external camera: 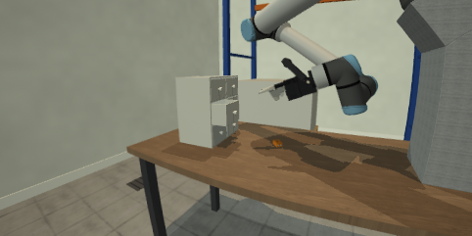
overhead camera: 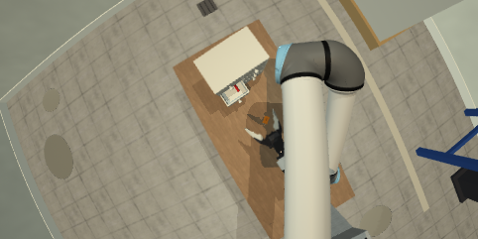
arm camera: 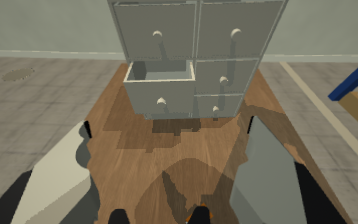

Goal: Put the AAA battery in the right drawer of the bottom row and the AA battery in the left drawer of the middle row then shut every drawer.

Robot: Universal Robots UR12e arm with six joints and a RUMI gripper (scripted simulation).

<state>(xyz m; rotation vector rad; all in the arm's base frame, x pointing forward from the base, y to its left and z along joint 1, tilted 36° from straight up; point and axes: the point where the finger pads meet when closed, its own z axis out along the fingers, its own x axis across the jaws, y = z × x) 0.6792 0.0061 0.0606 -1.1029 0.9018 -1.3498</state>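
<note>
Presently, the red battery (overhead camera: 237, 88) lies in the left drawer of the middle row (overhead camera: 229, 102) (external camera: 218, 114) (arm camera: 152, 94), which stands pulled out from the chest (overhead camera: 230, 59) (external camera: 194, 112) (arm camera: 197, 30). Long axis, read from the top view: roughly front to back, along the drawer's line of travel, with one end toward the drawer front and the other toward the chest. Which end is the positive terminal cannot be resolved, nor can its type (AA or AAA) at this size. In the wrist view the drawer's front wall conceals it. Gripper (overhead camera: 260, 120) (external camera: 267, 93) (arm camera: 170, 119): fingers spread wide, nothing between them, raised above the table (overhead camera: 213, 128) (external camera: 235, 185) (arm camera: 120, 175) and apart from the chest, facing the drawer fronts. Chest upright; both top-row drawers and the middle-right and bottom-right drawers appear shut. A small orange object (overhead camera: 266, 119) (external camera: 277, 143) (arm camera: 189, 220) rests on the table in front of the chest, well apart from it; its shape is too indistinct to identify.
</note>
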